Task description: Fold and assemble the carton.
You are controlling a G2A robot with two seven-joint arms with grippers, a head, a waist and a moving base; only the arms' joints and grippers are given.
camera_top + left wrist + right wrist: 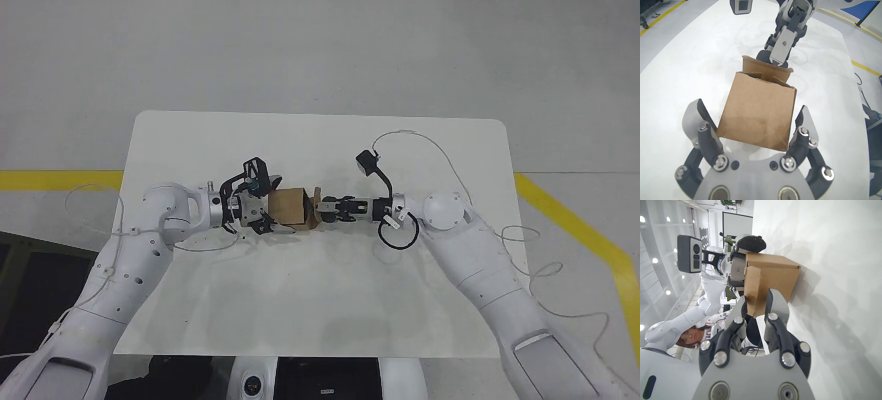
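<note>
The carton (291,207) is held above the middle of the tabletop (320,300). Its end flap (766,70) is partly hidden by the right tool (757,296), which presses against it. The left tool (752,106) is open around the carton's opposite end, and every tabletop edge is well apart from the carton.

Top view looks down from well above, brown cardboard carton (291,206) at frame centre; the 2 wrist views face that carton closely from opposite ends.
</note>
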